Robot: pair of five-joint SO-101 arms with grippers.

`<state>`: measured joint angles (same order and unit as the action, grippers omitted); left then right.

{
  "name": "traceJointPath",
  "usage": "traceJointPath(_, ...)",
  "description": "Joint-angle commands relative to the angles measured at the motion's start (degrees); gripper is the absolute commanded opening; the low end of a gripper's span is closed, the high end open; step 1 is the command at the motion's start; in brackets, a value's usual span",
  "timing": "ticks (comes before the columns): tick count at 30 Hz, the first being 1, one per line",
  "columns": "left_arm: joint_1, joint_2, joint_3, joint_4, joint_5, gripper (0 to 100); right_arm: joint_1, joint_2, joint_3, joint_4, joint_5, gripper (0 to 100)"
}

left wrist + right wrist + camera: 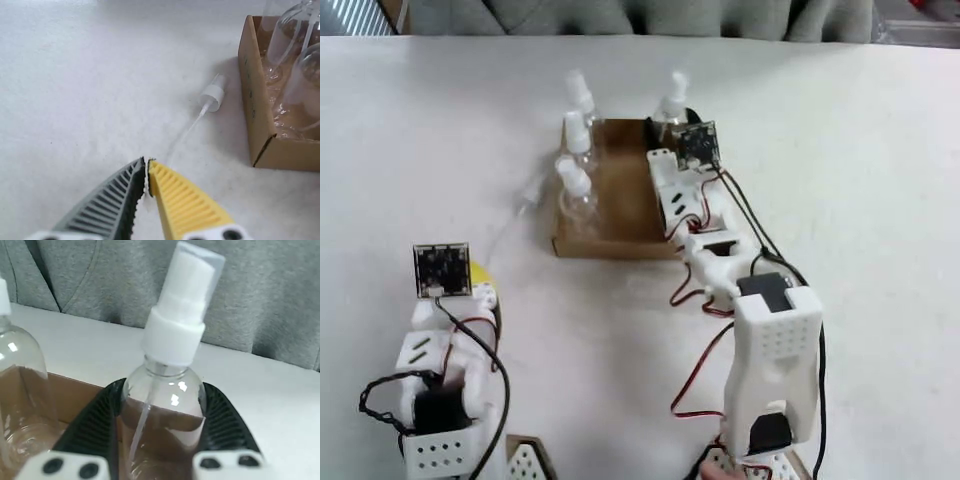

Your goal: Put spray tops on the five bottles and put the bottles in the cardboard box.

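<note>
My right gripper (162, 427) is shut on a clear bottle (165, 405) that carries a white spray top (177, 315). In the high view it holds this bottle (672, 102) upright at the far right corner of the cardboard box (620, 190). Three more topped bottles (576, 135) stand along the box's left side. A loose spray top (527, 194) with its thin tube lies on the table left of the box. My left gripper (147, 167) is shut and empty just short of the tube's end, with the loose spray top (212, 95) farther ahead.
The box wall (255, 100) rises to the right of the loose top, with bottles (300, 75) behind it. Red and black cables (705, 290) trail from the right arm in front of the box. A grey cloth (250, 290) hangs behind the table.
</note>
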<state>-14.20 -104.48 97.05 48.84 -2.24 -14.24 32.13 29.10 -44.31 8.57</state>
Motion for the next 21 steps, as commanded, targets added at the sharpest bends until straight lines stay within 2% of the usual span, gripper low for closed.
traceJointPath(1,-0.5,-0.4,0.0,0.2,-0.4,2,0.0,-0.2,0.6,-0.2,-1.1,1.6)
traceJointPath(6,-0.5,-0.4,0.0,0.2,-0.4,2,0.2,-0.2,0.6,0.8,-1.3,1.6)
traceJointPath(14,-0.5,-0.4,0.0,-0.1,-0.4,2,0.2,-0.2,-2.5,12.9,-1.4,1.6)
traceJointPath(21,-0.5,-0.4,0.0,-0.1,-0.4,2,0.2,-0.2,-2.5,13.6,-1.0,1.6)
